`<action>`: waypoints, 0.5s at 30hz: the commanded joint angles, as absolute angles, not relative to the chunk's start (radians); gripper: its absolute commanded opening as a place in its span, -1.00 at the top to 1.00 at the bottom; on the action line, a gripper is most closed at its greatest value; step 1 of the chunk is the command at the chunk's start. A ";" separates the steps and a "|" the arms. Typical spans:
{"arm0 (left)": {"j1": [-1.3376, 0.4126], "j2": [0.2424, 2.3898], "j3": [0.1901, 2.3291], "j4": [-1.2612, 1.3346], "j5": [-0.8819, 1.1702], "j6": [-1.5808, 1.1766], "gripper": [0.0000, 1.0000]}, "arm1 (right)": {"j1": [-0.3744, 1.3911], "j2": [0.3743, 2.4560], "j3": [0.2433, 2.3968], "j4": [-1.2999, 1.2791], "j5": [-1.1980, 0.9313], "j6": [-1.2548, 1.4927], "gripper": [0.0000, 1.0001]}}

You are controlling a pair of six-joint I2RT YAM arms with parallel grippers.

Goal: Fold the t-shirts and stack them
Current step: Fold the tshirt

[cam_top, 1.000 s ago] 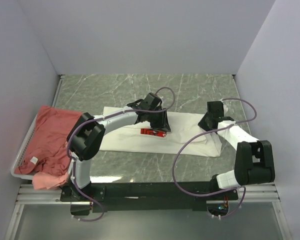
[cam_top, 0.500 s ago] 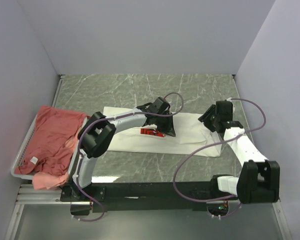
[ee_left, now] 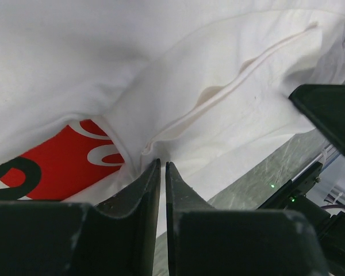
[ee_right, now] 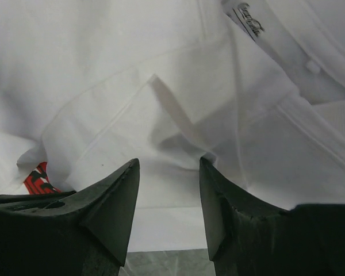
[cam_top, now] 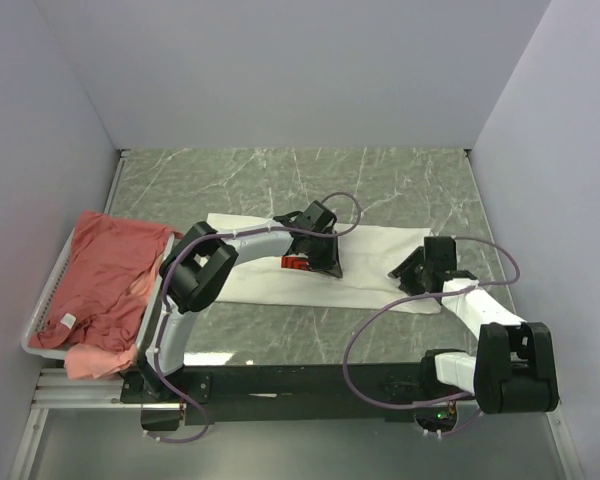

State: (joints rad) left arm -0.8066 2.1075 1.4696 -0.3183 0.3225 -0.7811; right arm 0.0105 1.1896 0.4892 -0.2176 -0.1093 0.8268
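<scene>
left arm [cam_top: 250, 240] bent low, fingers [ee_left: 144, 195] pinching white t-shirt [cam_top: 375, 272]

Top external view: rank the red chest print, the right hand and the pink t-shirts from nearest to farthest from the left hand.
1. Red chest print, on the white t-shirt, right beside the left hand.
2. Right hand, farther off to the right.
3. Pink t-shirts, far left in the basket.
</scene>
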 commanded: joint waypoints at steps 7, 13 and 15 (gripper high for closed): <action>-0.795 2.099 1.457 -0.305 0.304 -0.788 0.71 | -0.020 1.112 0.397 -0.190 -0.032 0.920 -0.09; -0.778 2.036 1.497 -0.305 0.345 -0.765 0.58 | -0.031 1.167 0.454 -0.216 -0.017 0.905 -0.09; -0.753 2.010 1.522 -0.327 0.347 -0.753 0.56 | -0.037 1.167 0.460 -0.227 -0.006 0.902 -0.09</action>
